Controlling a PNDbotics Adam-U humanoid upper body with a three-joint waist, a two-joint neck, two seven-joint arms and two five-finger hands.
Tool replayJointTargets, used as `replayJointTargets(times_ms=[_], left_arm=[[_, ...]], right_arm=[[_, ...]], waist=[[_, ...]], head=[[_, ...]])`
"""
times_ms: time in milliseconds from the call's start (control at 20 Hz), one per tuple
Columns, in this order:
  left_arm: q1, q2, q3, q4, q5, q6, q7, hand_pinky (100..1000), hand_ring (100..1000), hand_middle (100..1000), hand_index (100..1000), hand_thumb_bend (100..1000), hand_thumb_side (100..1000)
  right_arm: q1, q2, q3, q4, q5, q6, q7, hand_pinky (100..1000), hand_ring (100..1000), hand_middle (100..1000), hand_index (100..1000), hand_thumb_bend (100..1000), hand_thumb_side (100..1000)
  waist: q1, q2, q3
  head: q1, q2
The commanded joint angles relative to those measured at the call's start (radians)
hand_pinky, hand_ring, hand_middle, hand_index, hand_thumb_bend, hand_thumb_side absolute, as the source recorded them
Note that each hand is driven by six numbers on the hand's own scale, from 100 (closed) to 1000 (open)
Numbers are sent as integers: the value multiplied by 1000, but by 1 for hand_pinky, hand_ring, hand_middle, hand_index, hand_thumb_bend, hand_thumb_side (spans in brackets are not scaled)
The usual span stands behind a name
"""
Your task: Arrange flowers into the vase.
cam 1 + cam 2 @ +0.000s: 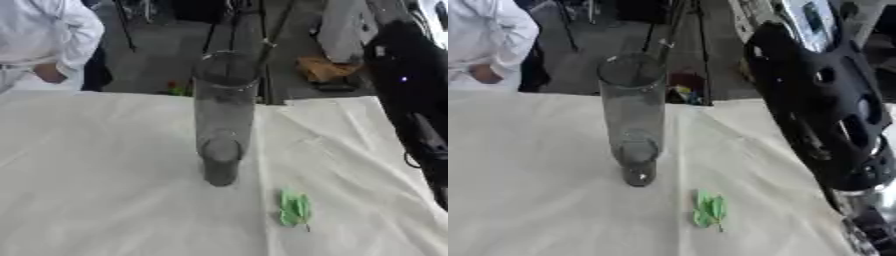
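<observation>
Vase (224, 117) stands empty mid-bench; green leaf sprig (295, 208) lies nearer the near edge, stem nearward. Right arm (824, 115) looms closer, along the right edge; neither hand shows.

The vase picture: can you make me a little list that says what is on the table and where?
vase: tall clear glass vase, standing upright near the middle of the table
inside vase: no flowers visible
leaf: small green leaf lying flat on the cloth, in front of the vase and to its right, not touching it
table: covered with a pale cloth
robot arm: black right arm along the right side
robot hand: neither one shows
</observation>
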Motion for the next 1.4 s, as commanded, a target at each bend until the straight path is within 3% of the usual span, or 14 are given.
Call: replayJointTargets(times_ms=[50, 650, 1400], left_arm=[[-16, 21, 5, -17, 5, -3, 0, 833, 951, 897, 944, 100, 1000], [-25, 16, 4, -17, 7, -8, -3, 834, 950, 895, 945, 100, 1000], [-28, 7, 7, -17, 7, -11, -2, 836, 945, 893, 945, 100, 1000]], right_arm=[[-28, -23, -13, -12, -12, -16, 17, 100, 100, 100, 100, 100, 697], [-33, -18, -15, -1, -20, -55, 52, 100, 100, 100, 100, 100, 694], [-14, -30, -3, 17, 7, -81, 99, 100, 100, 100, 100, 100, 702]], waist=[[4, -19, 2], [0, -8, 29], [7, 32, 45]], head=[[-13, -14], [-58, -35], [-93, -60]])
